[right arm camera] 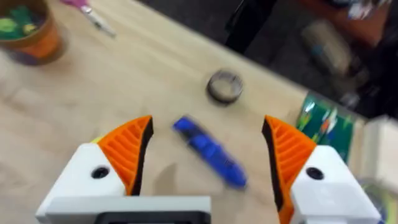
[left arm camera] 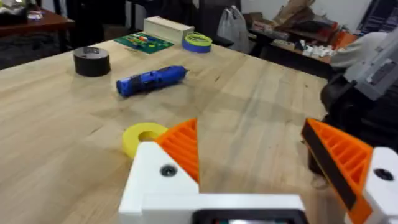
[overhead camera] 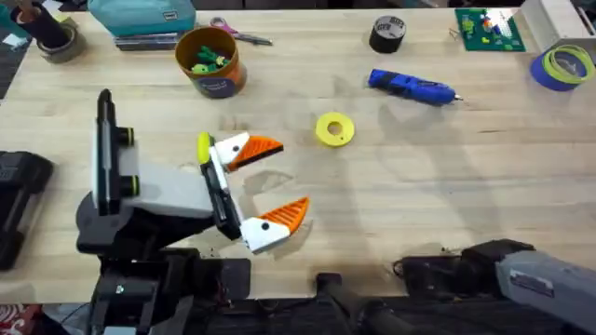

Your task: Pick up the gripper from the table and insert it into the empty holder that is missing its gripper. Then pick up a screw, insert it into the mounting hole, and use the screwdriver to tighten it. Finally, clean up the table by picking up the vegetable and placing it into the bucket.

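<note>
Risk assessment at this moment. Left gripper (overhead camera: 279, 181) sat spread wide over bare table (overhead camera: 447, 205), holding nothing, both orange pads mounted. Right gripper (right arm camera: 205, 158), seen from its wrist camera, was likewise spread wide and empty, both pads present, with the screwdriver (right arm camera: 208, 151) on the table well beyond its fingers. No holder lacking a pad and no loose orange finger could be picked out, so the insertion and screw steps looked complete; that is a judgement only.

Screwdriver (overhead camera: 413, 87) lay on its side at the far right of the table, near the black tape roll (overhead camera: 387, 33). Bucket (overhead camera: 210, 61) stood at far left, with green and yellow pieces inside; the vegetable (overhead camera: 202, 67) appeared to be among them, though I could not tell it apart for certain. Yellow ring (overhead camera: 335, 129) lay just beyond the left fingers.

Hazards: screwdriver is round and could roll if nudged. The ring could be mistaken for the vegetable. A sweep by the left arm could tip the bucket.
</note>
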